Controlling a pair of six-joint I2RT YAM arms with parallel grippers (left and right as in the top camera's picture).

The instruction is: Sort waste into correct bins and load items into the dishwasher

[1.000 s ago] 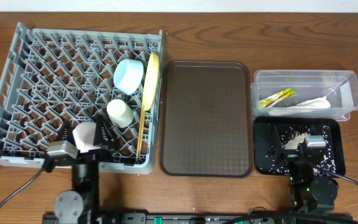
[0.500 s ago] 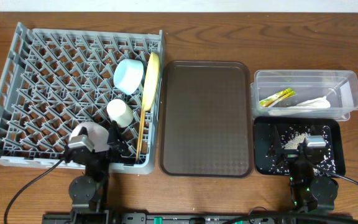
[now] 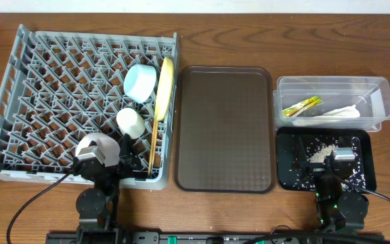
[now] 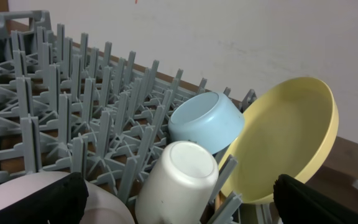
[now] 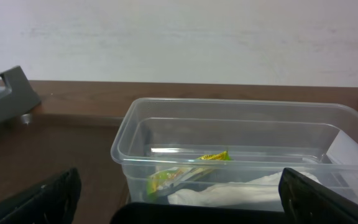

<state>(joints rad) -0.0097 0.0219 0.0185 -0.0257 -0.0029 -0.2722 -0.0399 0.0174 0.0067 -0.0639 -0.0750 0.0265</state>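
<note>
Wood-grain table [image 3: 249,41] carries everything we see. On its left the grey dish rack [image 3: 46,88] holds the yellow plate [image 3: 165,87] on edge. The blue bowl [image 3: 141,83] tilts just beside it, and the white cup [image 3: 131,123] lies nearer us. The chopsticks [image 3: 154,142] lie along the rack's right side.

Our left gripper [image 4: 182,199] hovers at the rack's near edge, just short of the cup. Its fingers [image 4: 36,199] are spread wide and grasp nothing.

To the right of the brown tray [image 3: 224,129], the clear tub [image 3: 378,102] contains the green-and-yellow packet [image 3: 301,106] and the white wrapper [image 3: 337,112]. The black tray [image 3: 286,173] holds the crumbs [image 3: 320,150].

Our right gripper [image 5: 179,205] sits over the black tray, facing the tub, its fingers also wide apart and empty.
</note>
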